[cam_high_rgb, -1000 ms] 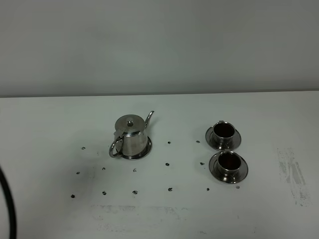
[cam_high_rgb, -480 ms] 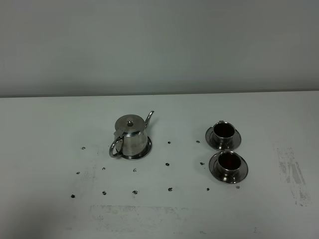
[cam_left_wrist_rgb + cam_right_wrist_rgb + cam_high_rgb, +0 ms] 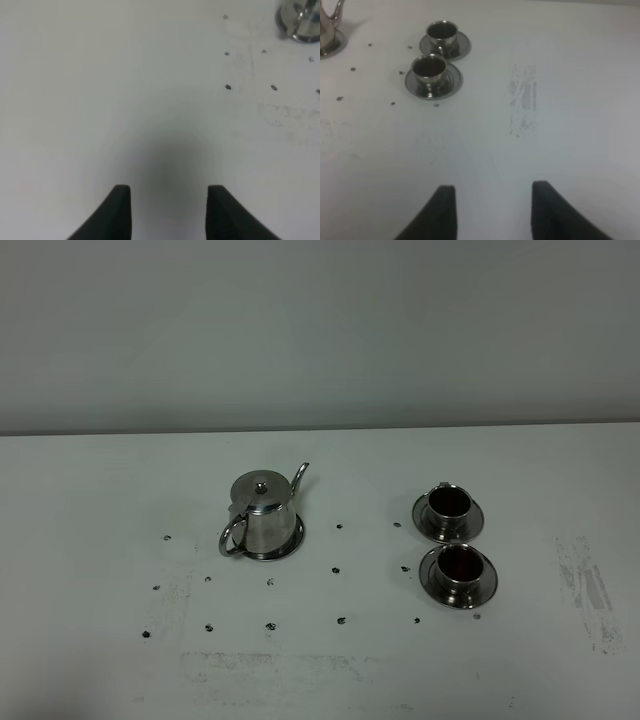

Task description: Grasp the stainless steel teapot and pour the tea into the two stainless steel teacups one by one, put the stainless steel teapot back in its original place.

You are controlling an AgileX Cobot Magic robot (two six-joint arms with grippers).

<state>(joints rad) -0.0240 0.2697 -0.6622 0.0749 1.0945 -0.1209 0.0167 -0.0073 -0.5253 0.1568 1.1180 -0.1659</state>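
Note:
The stainless steel teapot (image 3: pixel 262 512) stands upright on its round saucer (image 3: pixel 291 543) left of the table's middle, spout to the back right, loop handle to the front left. Its edge shows in the left wrist view (image 3: pixel 300 20) and the right wrist view (image 3: pixel 327 30). The two stainless steel teacups stand on their saucers at the right, the far cup (image 3: pixel 449 504) (image 3: pixel 442 33) and the near cup (image 3: pixel 458 565) (image 3: pixel 428 69), both holding dark reddish-brown tea. My left gripper (image 3: pixel 169 212) and right gripper (image 3: pixel 492 212) are open, empty, over bare table, far from them. Neither shows in the high view.
Small dark specks (image 3: pixel 270 626) dot the white table (image 3: pixel 100 500) around the teapot and cups. A grey scuff mark (image 3: pixel 590 590) lies at the right, also in the right wrist view (image 3: pixel 524 100). A plain wall stands behind the table.
A dark cable at the high view's lower left edge a second ago has gone out of view. The teapot and cups have not moved.

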